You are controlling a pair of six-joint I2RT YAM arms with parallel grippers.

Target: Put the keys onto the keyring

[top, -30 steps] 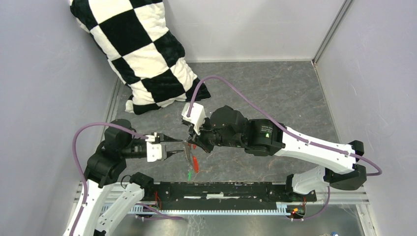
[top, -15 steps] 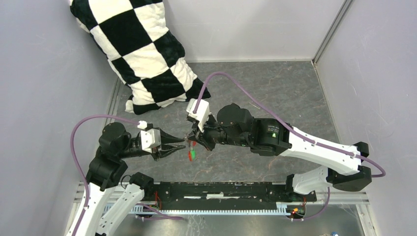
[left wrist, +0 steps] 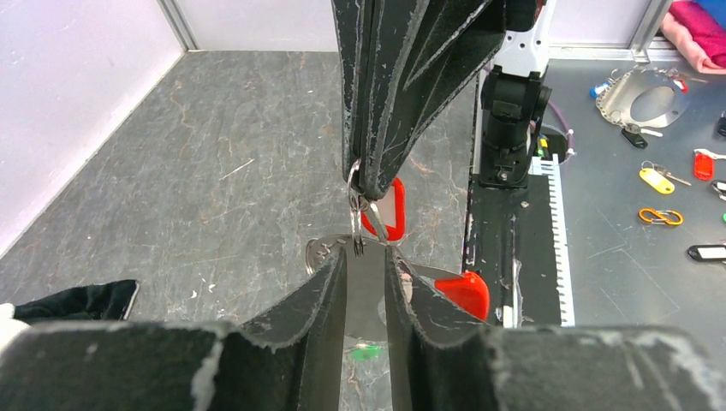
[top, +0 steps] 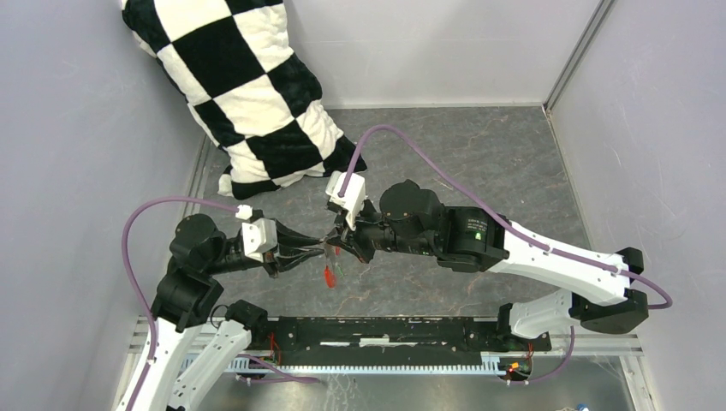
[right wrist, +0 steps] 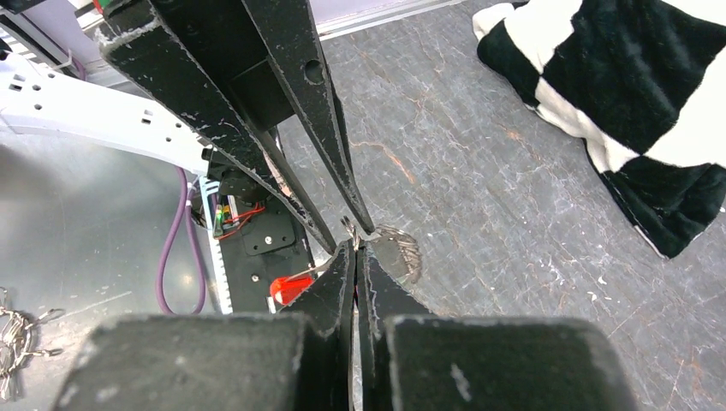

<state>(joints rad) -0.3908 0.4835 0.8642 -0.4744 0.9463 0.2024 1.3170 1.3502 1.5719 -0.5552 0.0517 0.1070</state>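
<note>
Keyring point(left wrist: 355, 201) hangs btw L hand point(top: 318, 253) & R hand point(top: 336, 242) over table point(top: 479, 154) centre; pillow point(top: 240, 86) behind, back-left corner.

Left gripper point(top: 313, 253) holds still near frame centre, jaws narrower than a second ago, tips now meeting the right gripper point(top: 336, 242). Keyring point(left wrist: 354, 201) lifts slightly. Its red tag point(top: 328, 276) and green tag point(left wrist: 366, 351) hang higher, off their lower-centre spot.

A black-and-white checkered pillow point(top: 248, 94) leans in the far-left corner of the grey marbled tabletop point(top: 479, 154).
</note>
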